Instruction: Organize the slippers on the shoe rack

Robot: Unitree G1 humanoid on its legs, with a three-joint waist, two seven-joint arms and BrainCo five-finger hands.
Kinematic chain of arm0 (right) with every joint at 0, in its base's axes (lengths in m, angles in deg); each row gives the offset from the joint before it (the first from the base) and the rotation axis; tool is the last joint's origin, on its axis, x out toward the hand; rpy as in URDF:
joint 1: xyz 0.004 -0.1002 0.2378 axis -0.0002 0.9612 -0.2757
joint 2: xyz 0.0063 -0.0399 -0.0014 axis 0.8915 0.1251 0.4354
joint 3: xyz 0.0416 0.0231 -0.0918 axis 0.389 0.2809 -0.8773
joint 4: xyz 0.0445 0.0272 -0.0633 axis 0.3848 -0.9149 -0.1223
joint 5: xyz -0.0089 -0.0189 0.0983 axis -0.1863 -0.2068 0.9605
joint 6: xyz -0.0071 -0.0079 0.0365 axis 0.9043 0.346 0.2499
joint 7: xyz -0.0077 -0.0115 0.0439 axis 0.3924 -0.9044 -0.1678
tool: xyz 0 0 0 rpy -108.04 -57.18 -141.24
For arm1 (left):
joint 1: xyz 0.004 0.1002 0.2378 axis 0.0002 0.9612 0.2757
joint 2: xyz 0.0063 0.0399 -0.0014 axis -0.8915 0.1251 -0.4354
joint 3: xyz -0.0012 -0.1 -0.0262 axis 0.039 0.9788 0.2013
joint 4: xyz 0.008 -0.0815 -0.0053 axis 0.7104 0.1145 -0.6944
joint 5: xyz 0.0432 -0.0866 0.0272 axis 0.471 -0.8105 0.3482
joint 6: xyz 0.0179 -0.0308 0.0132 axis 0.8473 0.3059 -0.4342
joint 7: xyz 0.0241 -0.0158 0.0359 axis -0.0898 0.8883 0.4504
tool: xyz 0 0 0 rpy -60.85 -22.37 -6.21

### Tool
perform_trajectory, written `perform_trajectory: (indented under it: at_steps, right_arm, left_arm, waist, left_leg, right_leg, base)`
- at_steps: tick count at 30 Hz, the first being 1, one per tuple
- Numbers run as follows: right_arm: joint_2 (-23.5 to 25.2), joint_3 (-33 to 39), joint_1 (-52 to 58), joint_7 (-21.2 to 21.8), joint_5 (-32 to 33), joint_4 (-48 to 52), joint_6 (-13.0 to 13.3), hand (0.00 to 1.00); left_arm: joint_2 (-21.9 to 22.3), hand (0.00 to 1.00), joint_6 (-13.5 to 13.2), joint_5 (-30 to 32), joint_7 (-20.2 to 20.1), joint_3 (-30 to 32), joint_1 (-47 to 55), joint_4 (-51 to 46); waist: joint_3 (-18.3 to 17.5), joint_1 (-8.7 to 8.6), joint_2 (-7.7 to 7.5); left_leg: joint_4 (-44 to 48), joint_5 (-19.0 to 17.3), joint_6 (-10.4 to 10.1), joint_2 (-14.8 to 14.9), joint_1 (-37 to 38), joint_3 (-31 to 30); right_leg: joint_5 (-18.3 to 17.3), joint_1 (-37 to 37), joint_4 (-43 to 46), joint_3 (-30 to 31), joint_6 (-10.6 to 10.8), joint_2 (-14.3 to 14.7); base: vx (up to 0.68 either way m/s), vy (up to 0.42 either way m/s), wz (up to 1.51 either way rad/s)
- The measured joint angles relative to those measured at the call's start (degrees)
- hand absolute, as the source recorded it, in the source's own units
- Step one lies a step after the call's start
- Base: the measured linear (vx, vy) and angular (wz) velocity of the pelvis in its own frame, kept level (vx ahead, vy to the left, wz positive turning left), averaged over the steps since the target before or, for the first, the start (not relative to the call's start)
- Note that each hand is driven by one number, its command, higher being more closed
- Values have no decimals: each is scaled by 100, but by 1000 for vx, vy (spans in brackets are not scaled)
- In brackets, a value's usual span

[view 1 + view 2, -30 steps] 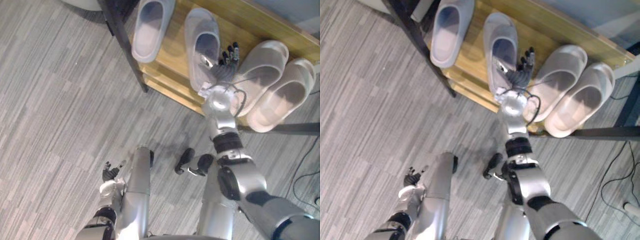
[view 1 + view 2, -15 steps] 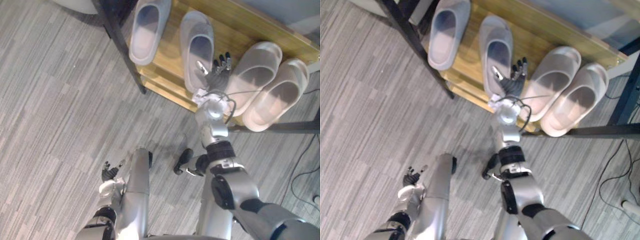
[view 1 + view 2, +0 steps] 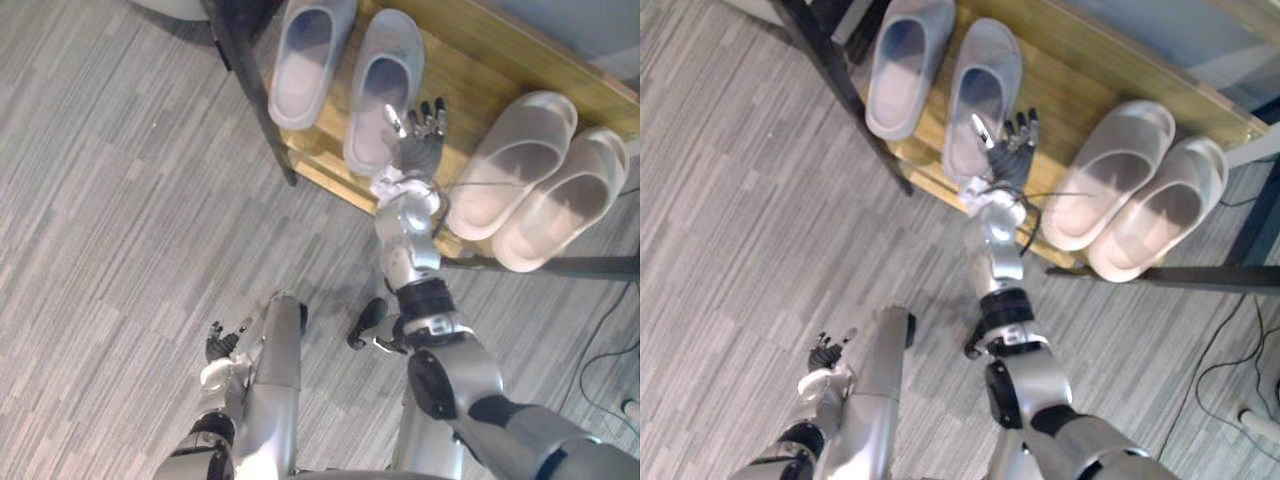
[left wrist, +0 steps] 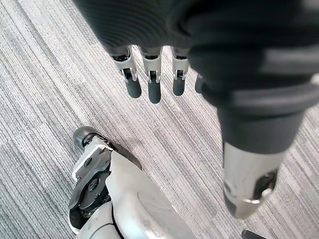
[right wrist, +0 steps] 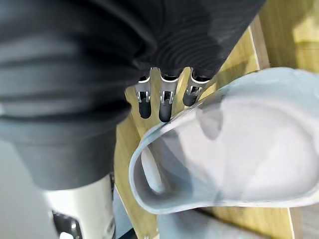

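wooden shoe rack (image 3: 470, 60) already loaded with all four slippers, none lying on the floor (image 3: 120, 200). first pale slipper (image 3: 515, 160) and second pale slipper (image 3: 565, 195) side by side and touching at the rack's right end, heels seeming to overhang the front edge. outer grey slipper (image 3: 305, 55) and inner grey slipper (image 3: 380, 85) at the left end, just beside each other and nearly parallel, perhaps touching. judged mostly done: probably only a last nudge left to square the inner grey slipper against its mate, and maybe heels to push back from the edge. right hand (image 3: 418, 140) against the inner grey slipper's right side, fingers (image 5: 166, 107) straight along the outer wall, thumb lying over the rim, so pressing rather than clamping, as far as can be told. left hand (image 3: 222, 345) low over the floor, well apart from the rack, fingers (image 4: 152, 84) straight and relaxed, holding nothing. against a second ago: inner grey slipper slid and swung leftward, away from the pale pair and up to the outer grey one; right hand carried along with it in the same flat pose; pale pair, outer grey slipper and left hand seemingly unmoved, allowing for some camera shift.
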Motion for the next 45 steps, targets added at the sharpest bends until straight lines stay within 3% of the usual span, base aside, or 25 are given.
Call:
perform_trajectory:
  at_steps: [8,17,25,31,33,36,40,42,43,45]
  right_arm:
    - [40,246,-434,36,505,-431,169,0]
    - [-63,458,-705,34,633,-866,275,0]
    - [-529,444,-714,150,388,-1144,16,0]
    - [-748,-21,-30,292,-319,-604,-124,0]
    - [-738,-311,498,347,-537,-176,-149,0]
    - [-804,-979,1584,571,-1001,651,-176,0]
    - [-844,-1522,2771,942,-1520,1171,-198,0]
    - [-834,-1902,3661,1262,-2024,1228,-284,0]
    - [-833,-1904,3667,1268,-2029,1228,-286,0]
    - [-838,-2048,4364,1527,-2372,1489,-346,0]
  left_arm:
    - [66,0,23,0,13,-16,-77,1]
    - [79,0,24,0,23,-66,-95,1]
    - [107,0,-37,1,-9,-54,-105,-2]
    - [90,0,-60,57,-83,6,34,-18]
    - [68,0,-94,63,-108,8,204,-28]
    - [98,0,-110,254,-198,-95,399,-66]
    - [60,0,-105,466,-338,-304,754,-62]
    - [60,0,-46,657,-406,-637,1039,-45]
    - [60,0,-45,659,-408,-640,1041,-44]
    - [73,0,7,848,-591,-1124,1180,18]
  waist:
    - [5,152,7]
    - [30,162,50]
    - [103,154,92]
    - [254,28,80]
    - [255,2,73]
    - [238,-119,61]
    - [-65,-227,8]
    - [-417,-312,-22]
    - [-420,-315,-22]
    - [-752,-398,-49]
  left_leg:
    - [-33,44,-15,-39,-28,-51]
    - [-33,86,-22,-111,-43,-70]
    - [-29,91,-22,-97,70,-53]
    - [-497,156,89,60,900,138]
    - [-825,193,125,175,1359,259]
    - [-1737,411,239,339,2396,572]
    - [-2605,622,321,458,3265,857]
    - [-3380,823,374,510,4044,1135]
    - [-3386,825,373,510,4048,1137]
    - [-4062,1034,421,513,4630,1389]
  right_leg:
    - [-18,3,1,-52,30,-35]
    - [-44,-2,61,-60,66,-121]
    - [1,101,58,-45,-16,-113]
    - [97,863,-434,-13,83,28]
    - [270,1266,-787,-13,-37,133]
    - [608,2142,-1675,70,18,365]
    - [902,2850,-2502,152,108,579]
    - [1117,3454,-3161,243,199,712]
    - [1118,3459,-3164,244,200,712]
    - [1312,3858,-3695,366,292,799]
  base:
    - [-1,8,4]
    - [-2,14,5]
    - [1,4,0]
    - [9,29,-12]
    - [48,23,-28]
    - [83,28,-33]
    - [127,54,-29]
    - [179,68,-30]
    - [165,49,-26]
    - [154,57,-29]
